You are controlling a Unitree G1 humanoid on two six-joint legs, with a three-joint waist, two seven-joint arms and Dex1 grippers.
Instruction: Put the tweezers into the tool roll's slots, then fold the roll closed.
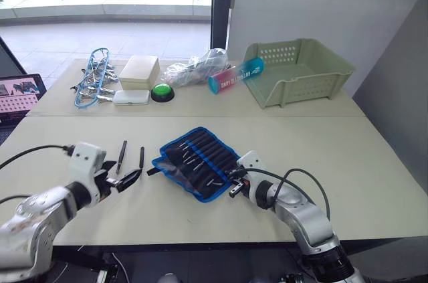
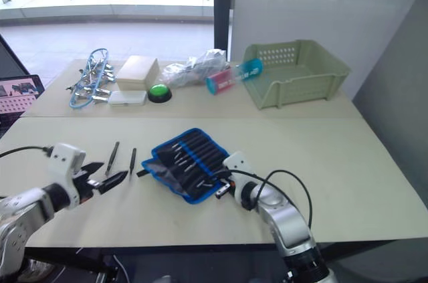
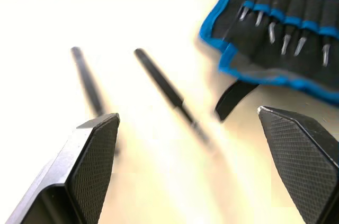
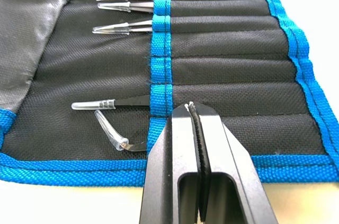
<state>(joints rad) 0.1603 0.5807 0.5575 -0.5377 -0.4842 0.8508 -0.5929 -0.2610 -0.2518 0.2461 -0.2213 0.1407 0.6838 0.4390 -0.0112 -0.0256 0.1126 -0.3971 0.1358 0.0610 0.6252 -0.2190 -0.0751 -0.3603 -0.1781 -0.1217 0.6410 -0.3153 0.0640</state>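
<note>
The tool roll (image 1: 197,161) lies open on the near table, a black fabric pouch with blue edging and a short strap (image 3: 233,99). Several tweezers sit in its slots (image 4: 222,49), their capped tips (image 4: 114,28) sticking out. Two loose black tweezers (image 1: 121,156) (image 1: 142,157) lie side by side to the left of the roll. My left gripper (image 1: 127,179) is open just in front of them, its fingers (image 3: 95,160) spread wide and empty. My right gripper (image 1: 234,181) is shut, its tip (image 4: 190,108) over the roll's near right end above the blue stitched band.
On the far table stand a pale green basket (image 1: 297,69), a teal tube (image 1: 235,75), a crumpled plastic bag (image 1: 197,65), a green button (image 1: 162,91), a white box (image 1: 139,71) and silver clips with blue wire (image 1: 93,75). A screen (image 1: 17,96) sits at far left.
</note>
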